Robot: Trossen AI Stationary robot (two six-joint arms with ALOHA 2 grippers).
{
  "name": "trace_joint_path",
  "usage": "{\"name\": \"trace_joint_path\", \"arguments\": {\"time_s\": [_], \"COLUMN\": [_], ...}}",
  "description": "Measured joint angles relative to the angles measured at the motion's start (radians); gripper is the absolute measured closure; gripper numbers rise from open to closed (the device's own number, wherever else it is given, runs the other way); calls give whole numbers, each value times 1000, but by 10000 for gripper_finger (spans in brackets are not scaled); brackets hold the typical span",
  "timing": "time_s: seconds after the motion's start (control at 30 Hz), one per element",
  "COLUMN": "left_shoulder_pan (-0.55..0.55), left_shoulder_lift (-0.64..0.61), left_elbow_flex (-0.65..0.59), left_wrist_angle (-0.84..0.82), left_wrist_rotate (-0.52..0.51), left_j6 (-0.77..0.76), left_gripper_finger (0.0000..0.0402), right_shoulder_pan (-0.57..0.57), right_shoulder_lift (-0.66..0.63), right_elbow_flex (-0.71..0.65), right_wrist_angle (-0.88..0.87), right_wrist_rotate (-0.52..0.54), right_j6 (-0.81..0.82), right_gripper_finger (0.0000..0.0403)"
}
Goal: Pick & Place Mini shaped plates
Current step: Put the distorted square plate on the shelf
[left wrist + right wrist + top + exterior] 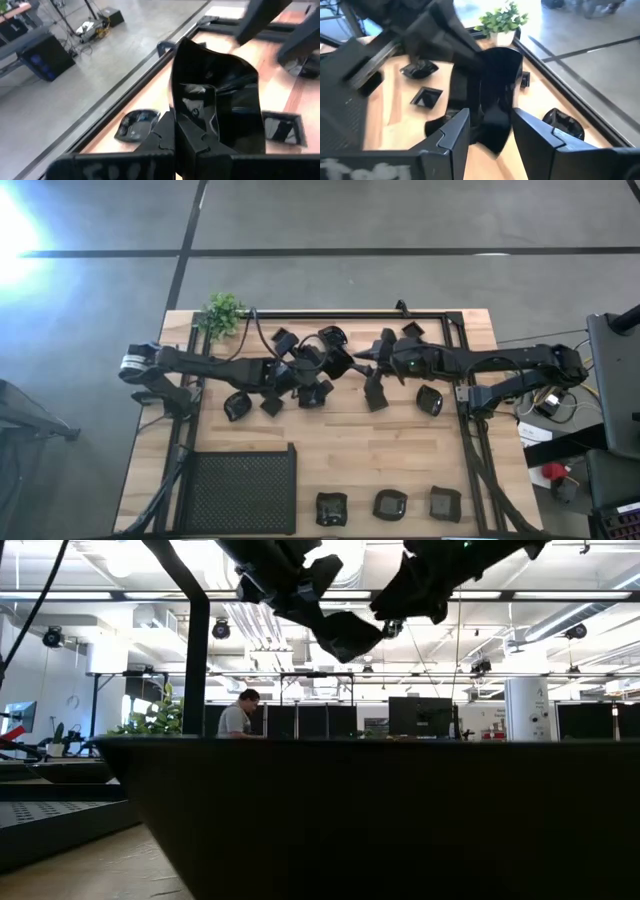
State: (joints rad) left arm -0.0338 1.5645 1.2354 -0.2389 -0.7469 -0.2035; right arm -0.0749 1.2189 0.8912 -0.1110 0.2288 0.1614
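The mini plates are small glossy black dishes. One plate [342, 363] is lifted clear above the table's middle, on edge between both arms; it also shows in the low view [345, 637]. My left gripper [325, 364] is shut on it. My right gripper [492, 137] is open and faces it from the right, a finger on either side of the plate [497, 90] with a gap on each. Several more plates lie flat on the wood around the arms, such as one [237, 405] and another [428, 400]. Three plates [390, 503] sit in a row by the near edge. My left gripper pinches the plate between its two fingers at the rim nearest the wrist [192, 107], one finger [197, 131] lying on the glossy hollow face. The fingers come nearly level from the table's left. The plate stands on edge past the fingertips, clear of the table.
A large black mesh tray [243, 488] lies at the near left. A small green plant [224, 313] stands at the far left corner. A black frame rail [462, 380] runs along the table's far and right sides. Bare wood [400, 450] lies between the arms and the near row.
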Motion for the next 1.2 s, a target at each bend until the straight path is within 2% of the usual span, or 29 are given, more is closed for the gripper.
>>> {"name": "trace_joint_path", "arguments": {"time_s": [0.3,0.5,0.67,0.87,1.07,1.2], "left_shoulder_pan": [-6,-17,-29,-75,-192,-301], "left_shoulder_lift": [-150,-274,-368,-410,-406,-397], "left_elbow_flex": [0,0,0,0,-19,-70], "left_wrist_angle": [-251,-452,-652,-868,-924,-921], "left_wrist_rotate": [18,66,145,291,447,488], "left_j6": [-108,-183,-294,-390,-418,-483], "left_gripper_finger": [401,401,402,402,402,402], "right_shoulder_pan": [29,62,86,116,138,143], "right_shoulder_lift": [-75,-114,-150,-168,-172,-172], "right_elbow_flex": [77,103,104,103,103,103], "right_wrist_angle": [-197,-236,-246,-248,-252,-252], "right_wrist_rotate": [-4,-4,-5,-3,-3,-3], "right_j6": [30,31,30,30,46,48], "right_gripper_finger": [273,279,280,280,280,280]}}
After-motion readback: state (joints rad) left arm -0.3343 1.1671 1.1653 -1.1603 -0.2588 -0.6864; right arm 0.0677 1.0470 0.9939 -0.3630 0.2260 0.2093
